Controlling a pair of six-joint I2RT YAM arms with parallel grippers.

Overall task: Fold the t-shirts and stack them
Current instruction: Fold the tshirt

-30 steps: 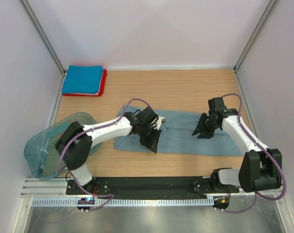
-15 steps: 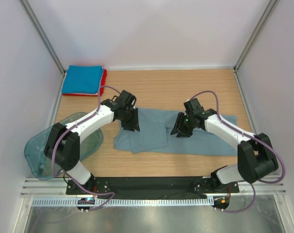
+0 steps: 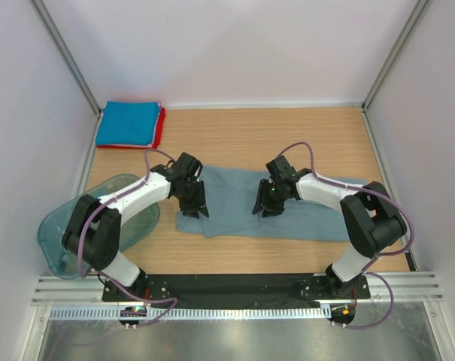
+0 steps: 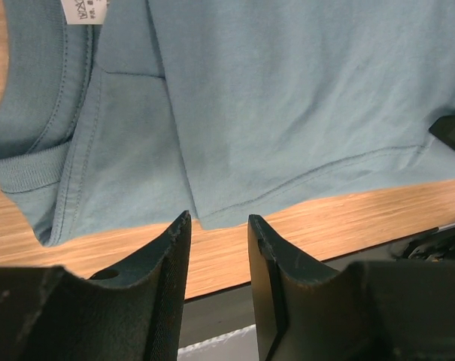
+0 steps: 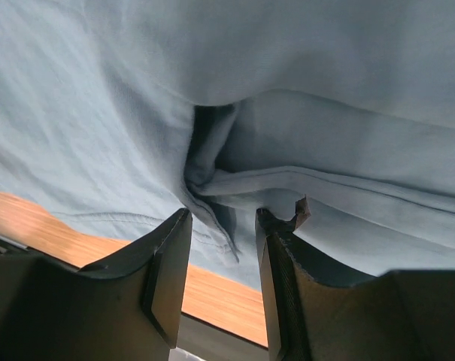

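Note:
A dusty grey-blue t-shirt point(image 3: 310, 214) lies flat across the middle of the wooden table, its neck end to the left. My left gripper point(image 3: 196, 207) is open and empty above that end. In the left wrist view its tips point(image 4: 216, 223) hang just in front of a folded corner of the shirt point(image 4: 287, 113), with the white neck label point(image 4: 84, 9) at the top. My right gripper point(image 3: 262, 206) is open over the shirt's middle. In the right wrist view its tips point(image 5: 222, 218) straddle a puckered fold of the cloth point(image 5: 212, 162) without pinching it. Folded bright blue point(image 3: 128, 122) and red point(image 3: 160, 129) t-shirts are stacked at the back left.
A translucent teal tub point(image 3: 62, 237) sits at the left front edge, beside the left arm's base. White walls with metal posts close in the table on three sides. A black rail point(image 3: 235, 286) runs along the near edge.
Both grippers moved left: the left from the shirt's middle to its neck end, the right from the right part to the middle. A flap now lies folded over near the left end.

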